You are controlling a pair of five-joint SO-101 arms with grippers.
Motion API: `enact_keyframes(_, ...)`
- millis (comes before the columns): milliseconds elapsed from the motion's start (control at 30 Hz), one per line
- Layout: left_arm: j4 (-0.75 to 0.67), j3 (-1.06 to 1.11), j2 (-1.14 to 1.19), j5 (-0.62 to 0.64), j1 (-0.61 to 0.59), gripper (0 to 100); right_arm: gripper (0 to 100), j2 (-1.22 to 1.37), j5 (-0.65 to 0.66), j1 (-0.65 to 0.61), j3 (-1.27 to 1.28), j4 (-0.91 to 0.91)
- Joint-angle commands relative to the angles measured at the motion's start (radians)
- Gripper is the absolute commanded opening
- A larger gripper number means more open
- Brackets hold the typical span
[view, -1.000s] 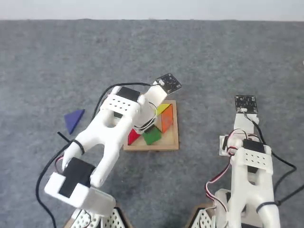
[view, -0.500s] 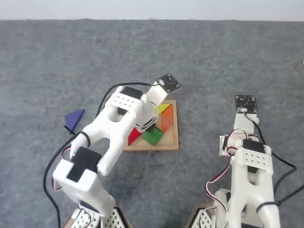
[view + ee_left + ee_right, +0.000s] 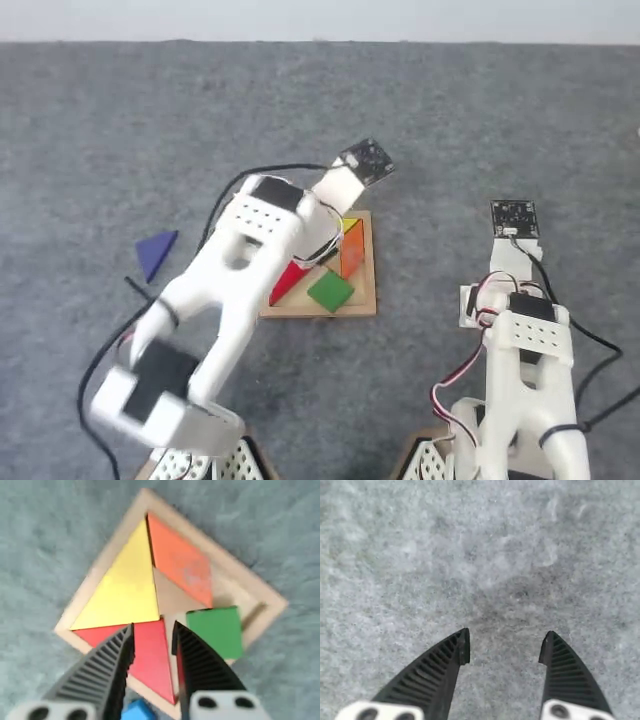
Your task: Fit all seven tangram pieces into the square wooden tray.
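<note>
A: Where's my left gripper (image 3: pixel 153 626)?

B: Narrowly parted, pinching nothing, over the red triangle (image 3: pixel 150 657) in the tray (image 3: pixel 265 597). Your green square (image 3: pixel 215 630) beside it looks unseated; nudge a corner gently, low and slow. The blue triangle (image 3: pixel 157 250) lies apart on the carpet (image 3: pixel 100 120).

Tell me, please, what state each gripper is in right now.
Left gripper: open, holding nothing.
Right gripper: open, holding nothing.

No readable text, labels, numbers or signs on any surface in view.
</note>
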Motion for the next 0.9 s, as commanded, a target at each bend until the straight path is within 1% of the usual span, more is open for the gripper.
enact_keyframes(0, 0.028, 0.088, -0.121, 0.006, 0.098, 12, 24.1, -0.007, 0.003, -0.007, -0.054, -0.016)
enact_keyframes(133, -0.021, 0.137, -0.044, 0.006, 0.155, 12, 24.1, -0.007, 0.003, -0.007, -0.054, -0.016)
enact_keyframes(267, -0.029, 0.133, 0.035, 0.006, 0.184, 12, 24.1, -0.007, 0.003, -0.007, -0.054, -0.016)
enact_keyframes(433, -0.043, 0.127, 0.074, 0.006, 0.146, 12, 24.1, -0.007, 0.003, -0.007, -0.054, -0.018)
enact_keyframes(733, -0.048, 0.105, 0.077, -0.025, 0.044, 12, 24.1, -0.007, 0.003, -0.007, -0.054, -0.016)
enact_keyframes(867, -0.043, 0.079, 0.077, -0.029, 0.018, 12, 24.1, -0.007, 0.003, -0.007, -0.054, -0.013)
